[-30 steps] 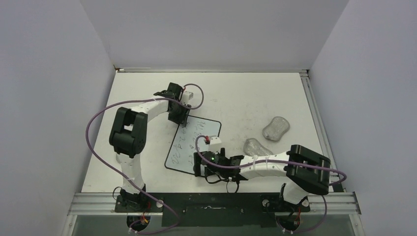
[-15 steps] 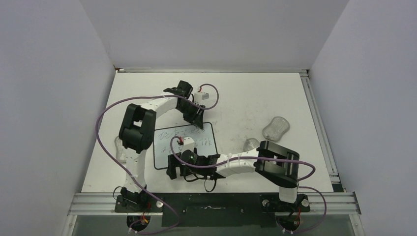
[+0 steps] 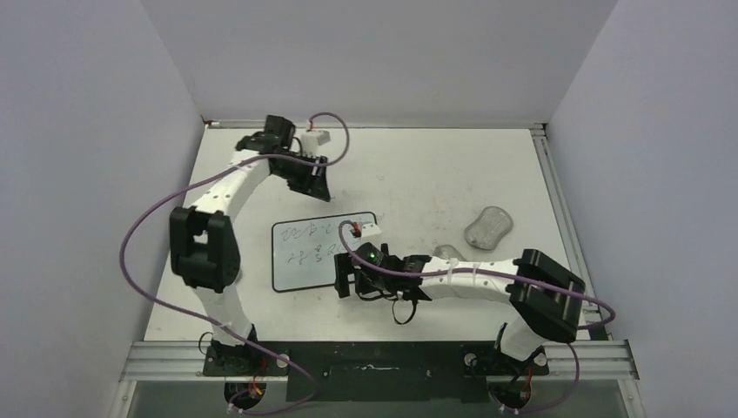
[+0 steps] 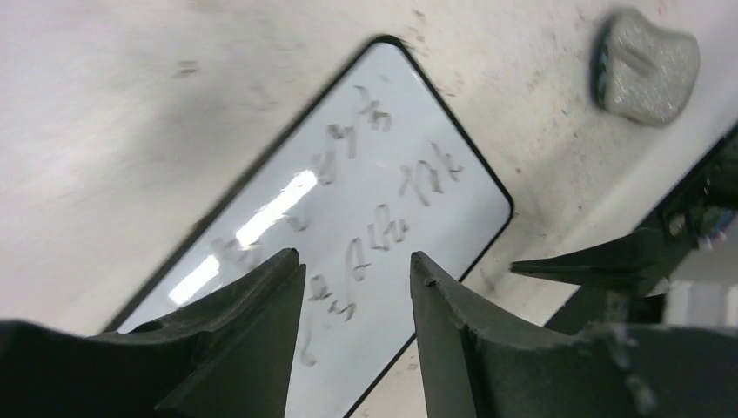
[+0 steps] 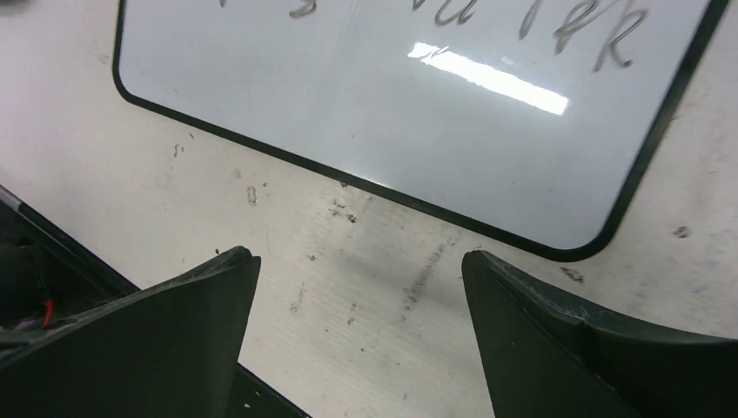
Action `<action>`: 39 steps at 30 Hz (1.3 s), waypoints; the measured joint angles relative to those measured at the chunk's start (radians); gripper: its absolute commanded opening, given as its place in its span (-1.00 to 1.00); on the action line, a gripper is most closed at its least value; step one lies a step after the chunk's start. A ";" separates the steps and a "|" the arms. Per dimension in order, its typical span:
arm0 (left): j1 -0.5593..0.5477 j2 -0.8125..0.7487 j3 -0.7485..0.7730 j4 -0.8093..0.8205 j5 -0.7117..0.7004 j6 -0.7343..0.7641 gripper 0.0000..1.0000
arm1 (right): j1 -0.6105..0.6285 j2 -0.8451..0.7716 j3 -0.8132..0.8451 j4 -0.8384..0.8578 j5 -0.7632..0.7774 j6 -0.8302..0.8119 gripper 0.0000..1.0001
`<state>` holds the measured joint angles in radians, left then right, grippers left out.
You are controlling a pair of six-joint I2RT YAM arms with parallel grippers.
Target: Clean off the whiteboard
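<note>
The whiteboard (image 3: 309,261) lies flat near the table's middle, long side left to right, white with a thin black rim and dark scribbles on its far half. My left gripper (image 3: 320,192) hangs above the table just beyond the board's far edge. In the left wrist view the whiteboard (image 4: 365,174) shows below my left gripper (image 4: 352,261), which is open with nothing between its fingers. My right gripper (image 3: 343,280) stands at the board's near right corner. In the right wrist view my right gripper (image 5: 357,257) is wide open over bare table, with the whiteboard (image 5: 392,122) just ahead.
Two grey lumps lie right of the board: one (image 3: 488,227) further right, another (image 3: 450,254) partly behind my right arm. One grey lump (image 4: 648,65) shows in the left wrist view. The table (image 3: 418,174) has scuff marks and grey walls on three sides.
The whiteboard turned from tilted to lengthwise and slid a little left. My left gripper rose from its far edge. My right gripper swung left, then back right.
</note>
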<state>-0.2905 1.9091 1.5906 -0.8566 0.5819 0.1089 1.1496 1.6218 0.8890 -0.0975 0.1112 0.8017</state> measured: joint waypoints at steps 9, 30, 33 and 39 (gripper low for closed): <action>0.341 -0.267 -0.216 0.057 -0.185 -0.010 -0.09 | -0.218 -0.082 0.039 -0.076 0.013 -0.119 0.79; 0.341 -0.200 -0.578 0.242 -0.415 -0.098 -0.41 | -0.383 0.526 0.658 -0.078 -0.048 -0.327 0.79; 0.316 -0.200 -0.579 0.261 -0.434 -0.098 -0.41 | -0.386 0.549 0.655 -0.064 -0.068 -0.317 0.79; 0.230 -0.195 -0.577 0.289 -0.441 -0.098 -0.41 | -0.402 0.482 0.515 0.052 -0.098 -0.288 0.80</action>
<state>-0.0605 1.7145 1.0134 -0.5674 0.1410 0.0113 0.7479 2.1036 1.4036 -0.0452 0.0132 0.5140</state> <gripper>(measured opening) 0.297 0.898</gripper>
